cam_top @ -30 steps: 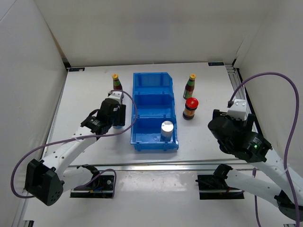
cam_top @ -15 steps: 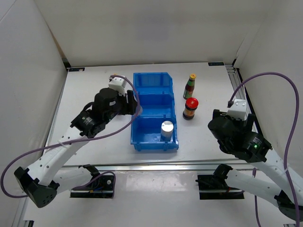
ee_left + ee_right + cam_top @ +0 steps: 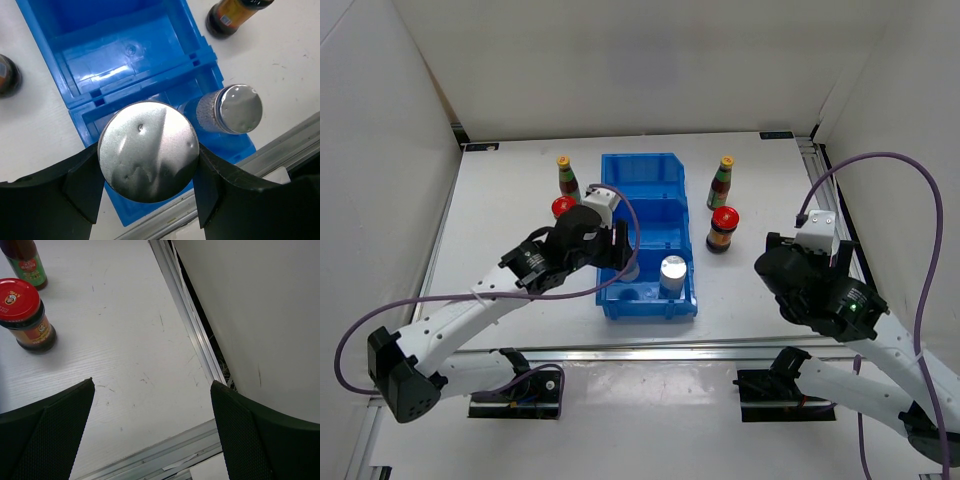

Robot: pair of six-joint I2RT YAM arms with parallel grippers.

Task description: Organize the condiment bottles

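My left gripper (image 3: 623, 262) is shut on a silver-topped white shaker (image 3: 148, 151) and holds it above the left side of the near compartment of the blue bin (image 3: 642, 172). The second shaker (image 3: 672, 272) stands in that compartment's right side, and it also shows in the left wrist view (image 3: 235, 109). A yellow-capped bottle (image 3: 565, 177) and a red-lidded jar (image 3: 562, 206) stand left of the bin. Another bottle (image 3: 722, 181) and jar (image 3: 723, 229) stand to its right. My right gripper (image 3: 152, 425) is open and empty over bare table, near the right jar (image 3: 22, 315).
The bin's far and middle compartments (image 3: 115, 45) hold nothing. A metal rail (image 3: 190, 325) runs along the table's right edge by the white wall, and another rail (image 3: 650, 350) runs along the front edge.
My left gripper has carried the shaker from the table left of the bin, up and rightward, over the near compartment. The left red-lidded jar is uncovered. The right arm has barely moved.
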